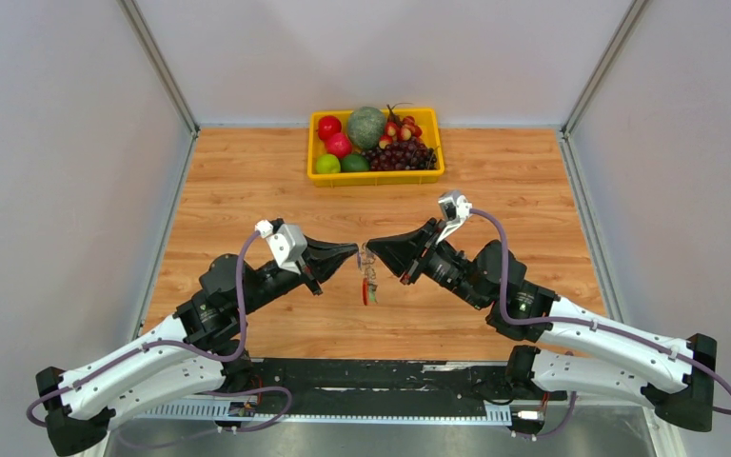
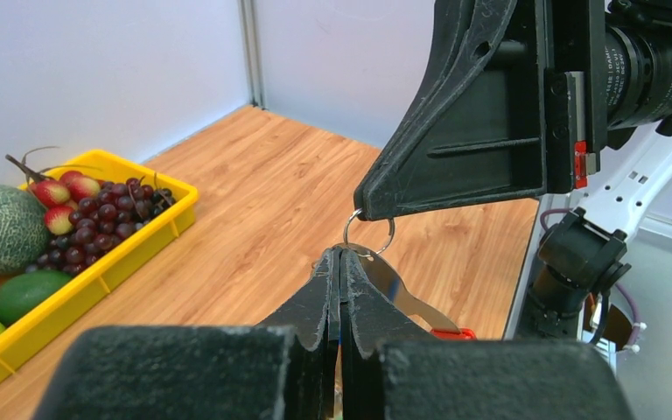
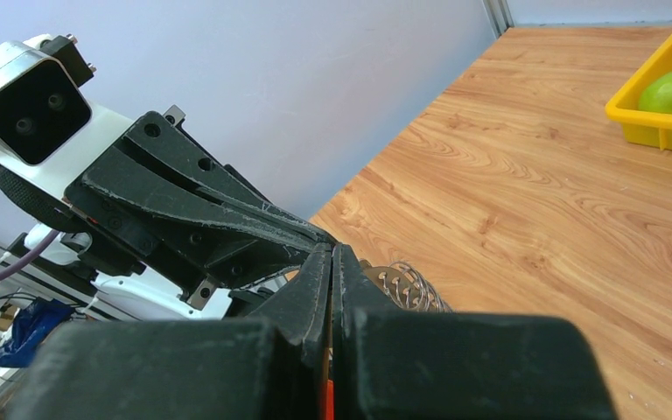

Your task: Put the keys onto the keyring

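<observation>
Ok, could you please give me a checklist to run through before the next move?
1. The right gripper is shut on the keyring: ok.
2. The left gripper is shut at the ring's lower edge: ok; what it pinches, cannot tell.
3. The red-headed key is threaded on the ring: cannot tell.
4. A second key in view: not ok.
5. The fruit tray is well apart from both grippers: ok.

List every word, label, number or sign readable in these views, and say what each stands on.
Small white print on the black motor housing, upper right of the left wrist view: too small and blurred to read.
No other text, label, brand, number or sign is visible in any view.
</observation>
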{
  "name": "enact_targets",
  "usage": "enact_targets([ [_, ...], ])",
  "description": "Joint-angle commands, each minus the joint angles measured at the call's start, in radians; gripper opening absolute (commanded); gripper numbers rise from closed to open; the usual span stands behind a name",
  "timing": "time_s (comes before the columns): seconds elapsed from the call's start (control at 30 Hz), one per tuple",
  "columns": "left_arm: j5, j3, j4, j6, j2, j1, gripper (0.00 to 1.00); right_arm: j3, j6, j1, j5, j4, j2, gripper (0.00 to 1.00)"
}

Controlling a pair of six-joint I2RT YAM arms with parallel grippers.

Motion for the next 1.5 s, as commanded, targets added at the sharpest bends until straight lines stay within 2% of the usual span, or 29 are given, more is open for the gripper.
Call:
enact_targets([
  [0.0, -0.014, -0.005, 0.038, 0.016, -0.007, -0.003, 0.00, 0.052, 0.027, 0.006, -0.035, 0.058, -0.020, 0.00],
  [0.97, 0.015, 0.029, 0.045, 0.037, -0.054, -0.017, 0.00, 0.145, 0.093, 0.006, -0.136, -0.227, 0.015, 0.00],
  [1.33, 0.157, 0.066, 0.060, 0.018, -0.039, -0.024, 0.00, 0.112, 0.092, 0.006, -0.186, -0.243, -0.046, 0.00],
  [1.47, 0.175, 0.071, 0.073, -0.010, -0.035, -0.028, 0.00, 0.110, 0.073, 0.005, -0.167, -0.261, -0.082, 0.09],
])
